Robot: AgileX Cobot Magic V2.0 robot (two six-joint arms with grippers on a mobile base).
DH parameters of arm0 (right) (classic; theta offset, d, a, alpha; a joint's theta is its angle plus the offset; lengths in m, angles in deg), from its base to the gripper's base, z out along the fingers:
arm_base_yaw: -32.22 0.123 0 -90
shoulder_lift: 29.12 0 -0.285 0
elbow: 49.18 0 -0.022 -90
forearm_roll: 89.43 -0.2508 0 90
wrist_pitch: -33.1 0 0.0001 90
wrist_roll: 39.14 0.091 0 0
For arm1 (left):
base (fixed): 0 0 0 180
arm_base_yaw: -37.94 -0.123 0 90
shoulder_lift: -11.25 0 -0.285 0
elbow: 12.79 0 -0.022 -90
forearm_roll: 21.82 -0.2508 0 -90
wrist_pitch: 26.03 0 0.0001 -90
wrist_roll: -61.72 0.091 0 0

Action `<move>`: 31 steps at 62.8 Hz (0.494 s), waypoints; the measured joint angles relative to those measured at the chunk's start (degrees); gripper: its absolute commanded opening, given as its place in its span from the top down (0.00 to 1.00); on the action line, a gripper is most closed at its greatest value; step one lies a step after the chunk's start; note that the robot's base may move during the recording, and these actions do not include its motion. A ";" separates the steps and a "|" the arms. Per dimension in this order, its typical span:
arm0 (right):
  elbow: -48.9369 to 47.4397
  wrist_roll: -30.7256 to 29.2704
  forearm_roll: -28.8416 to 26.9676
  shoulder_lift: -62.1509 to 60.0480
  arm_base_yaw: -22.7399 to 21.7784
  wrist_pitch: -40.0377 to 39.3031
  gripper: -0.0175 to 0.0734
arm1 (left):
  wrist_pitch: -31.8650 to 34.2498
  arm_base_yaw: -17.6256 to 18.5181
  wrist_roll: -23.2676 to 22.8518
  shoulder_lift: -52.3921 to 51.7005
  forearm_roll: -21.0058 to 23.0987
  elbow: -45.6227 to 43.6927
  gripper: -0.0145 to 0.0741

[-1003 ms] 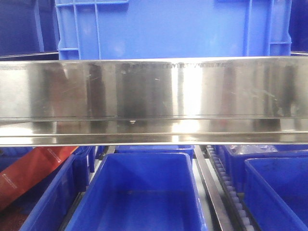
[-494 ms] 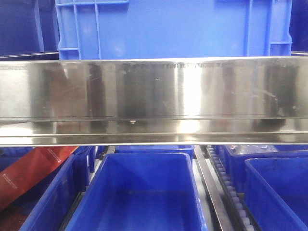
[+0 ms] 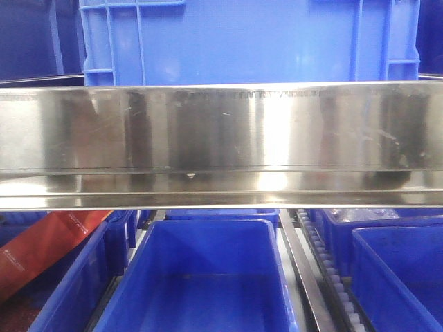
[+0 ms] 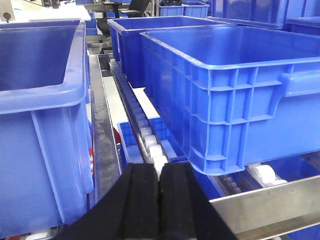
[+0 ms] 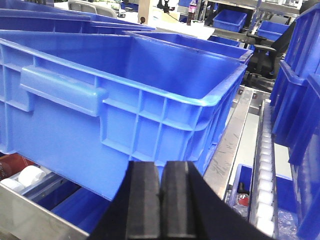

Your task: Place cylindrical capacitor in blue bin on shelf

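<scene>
The cylindrical capacitor is out of view in every frame. The shelf (image 3: 221, 138) fills the front view as a broad shiny steel rail, with a big blue bin (image 3: 249, 41) above it and an open blue bin (image 3: 201, 277) below. In the left wrist view my left gripper (image 4: 159, 172) is shut with nothing between its black fingers, held before a large blue bin (image 4: 235, 95). In the right wrist view my right gripper (image 5: 161, 172) is also shut and empty, close to the side wall of that same large blue bin (image 5: 110, 100). Neither gripper shows in the front view.
More blue bins (image 4: 40, 115) flank the shelf lanes. White rollers (image 4: 150, 140) run along a track between bins. A red package (image 3: 41, 249) lies in the lower left bin. A steel front rail (image 4: 270, 205) crosses low in the left wrist view. A small lower bin (image 5: 250, 192) holds odd parts.
</scene>
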 measured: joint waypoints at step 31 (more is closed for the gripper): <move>0.00 0.10 0.00 0.00 0.00 -0.33 0.98 | 13.83 0.00 -9.15 -4.66 -14.06 10.57 0.96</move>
